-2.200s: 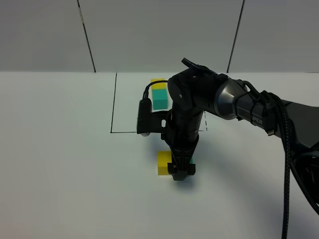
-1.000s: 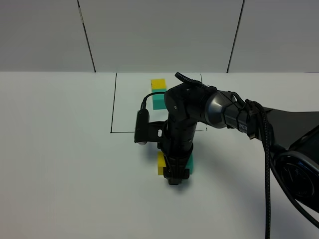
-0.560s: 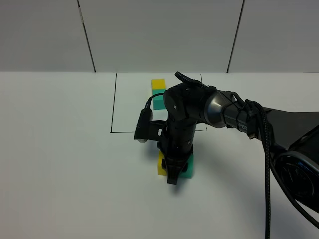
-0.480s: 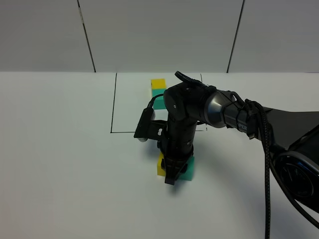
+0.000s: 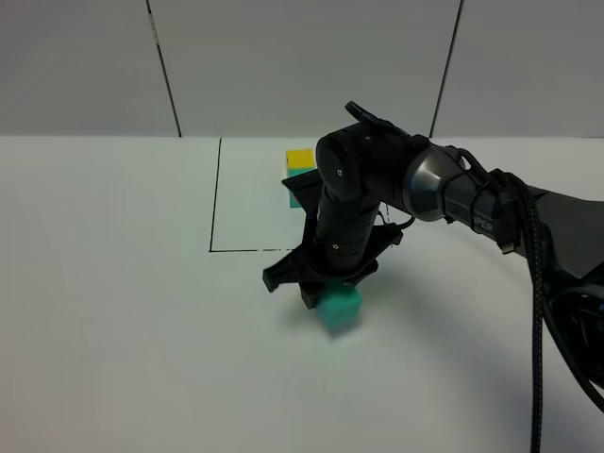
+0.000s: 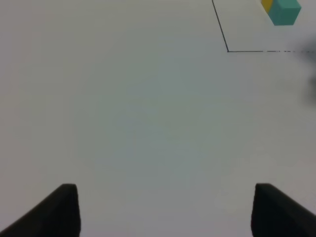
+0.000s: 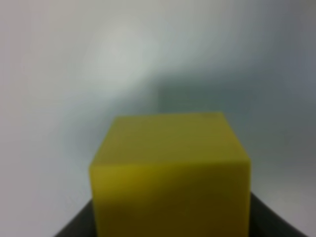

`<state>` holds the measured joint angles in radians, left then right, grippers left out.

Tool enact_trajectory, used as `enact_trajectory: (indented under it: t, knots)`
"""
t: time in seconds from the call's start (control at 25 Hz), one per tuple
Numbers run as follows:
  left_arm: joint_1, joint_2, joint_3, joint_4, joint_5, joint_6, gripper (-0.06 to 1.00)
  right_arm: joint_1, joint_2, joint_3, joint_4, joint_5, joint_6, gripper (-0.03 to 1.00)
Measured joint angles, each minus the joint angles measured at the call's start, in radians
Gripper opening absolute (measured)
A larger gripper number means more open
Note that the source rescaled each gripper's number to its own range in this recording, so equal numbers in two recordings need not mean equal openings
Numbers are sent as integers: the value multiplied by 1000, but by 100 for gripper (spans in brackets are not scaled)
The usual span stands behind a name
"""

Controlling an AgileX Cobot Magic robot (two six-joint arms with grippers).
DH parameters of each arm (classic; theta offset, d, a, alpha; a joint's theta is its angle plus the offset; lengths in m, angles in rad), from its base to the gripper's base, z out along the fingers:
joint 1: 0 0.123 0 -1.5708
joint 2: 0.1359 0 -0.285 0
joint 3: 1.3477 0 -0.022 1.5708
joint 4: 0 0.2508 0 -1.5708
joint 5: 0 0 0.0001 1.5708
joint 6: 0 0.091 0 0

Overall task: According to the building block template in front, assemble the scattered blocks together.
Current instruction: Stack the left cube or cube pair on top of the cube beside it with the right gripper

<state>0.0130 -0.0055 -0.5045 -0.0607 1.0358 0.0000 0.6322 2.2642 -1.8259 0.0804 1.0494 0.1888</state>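
Black arm (image 5: 354,189) — silver-grey joint band (image 5: 429,184), braided cable (image 5: 540,311), dark fingers (image 6: 64,210)

White table (image 5: 113,311); at its far middle a thin black-lined rectangle outline (image 5: 215,198), the yellow-and-teal building block template (image 5: 299,159) inside by the far edge; a loose teal cube (image 5: 338,310) nearer, just outside the outline's near line.

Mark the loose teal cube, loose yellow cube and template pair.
loose teal cube (image 5: 338,311), exterior high view, its visible middle.
loose yellow cube (image 7: 170,197), right wrist view, near face.
template pair (image 6: 285,12), left wrist view, teal half.
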Motion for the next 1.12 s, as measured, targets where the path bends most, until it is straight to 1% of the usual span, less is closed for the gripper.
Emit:
enact_trajectory:
  t: [0.08,0.12,0.2,0.28,0.36,0.56,0.72,0.92,1.12]
  knots:
    - [0,0,0,0,0,0,59,0,-5,-1,-1,-4,200,2]
    - [0,0,0,0,0,0,59,-1,-5,-1,-1,-9,265,2]
    - [0,0,0,0,0,0,59,-1,-5,-1,-5,-25,333,2]
    - [0,0,0,0,0,0,59,-1,-5,-1,-6,-49,373,2]
    - [0,0,0,0,0,0,59,2,-5,-1,-9,-66,403,2]
    - [0,0,0,0,0,0,59,3,10,-1,-14,-74,449,2]
    - [0,0,0,0,0,0,59,5,34,-1,-30,-85,453,2]
    - [0,0,0,0,0,0,59,29,48,-1,-66,-92,452,2]
    - [0,0,0,0,0,0,59,51,53,-1,-69,-87,456,2]
